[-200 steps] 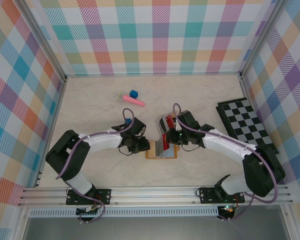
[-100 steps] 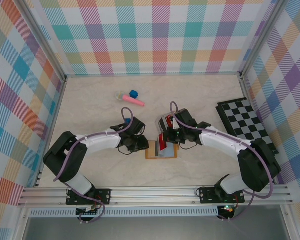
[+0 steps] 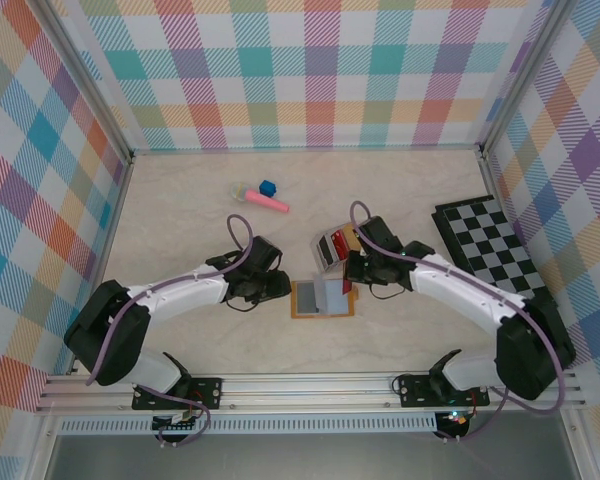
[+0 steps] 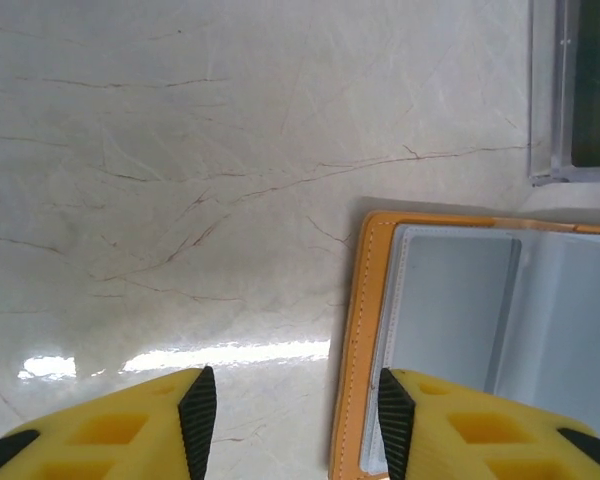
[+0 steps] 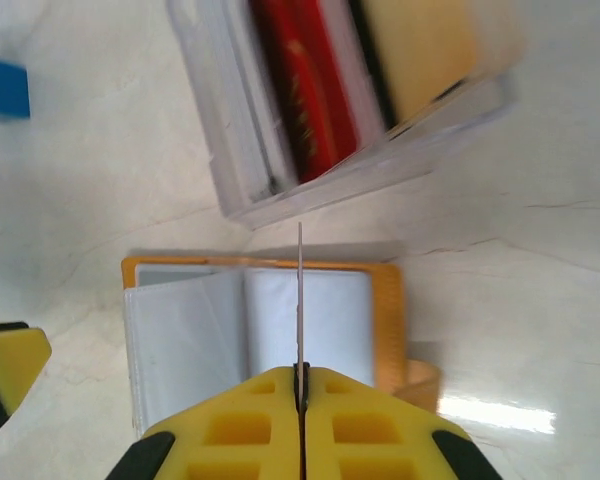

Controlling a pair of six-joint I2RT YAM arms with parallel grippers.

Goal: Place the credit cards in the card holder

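Our right gripper (image 5: 302,385) is clamped on a single card (image 5: 300,290), which we see edge-on as a thin line running out from between the closed yellow fingers; from that angle we cannot tell its colour. It hangs over the card holder (image 5: 385,310), roughly above the right-hand page, and we cannot tell whether its far edge touches a sleeve or is clear of it. The card holder lies open and flat on the table (image 4: 180,150), with its orange rim around pale, clear sleeves that face up. Our left gripper (image 4: 295,425) sits at the left edge of the card holder with its jaws apart and nothing pinched. The orange rim runs just inside one finger, and bare table shows under the rest of the gap. Just beyond the far edge of the card holder stands a clear tray (image 5: 235,130) with more credit cards (image 5: 305,90) on edge in it, among them a red one, a dark one and a tan one. We judge the task to be at an early or middle point: one card has been lifted and brought over the card holder, but it is not yet in a slot. The sleeves look pale, and we cannot say whether any of them already holds a card. What is left, as we read it, is to feed this card into a sleeve and then bring over each card from the tray in turn, likely with the left gripper steadying the near page.
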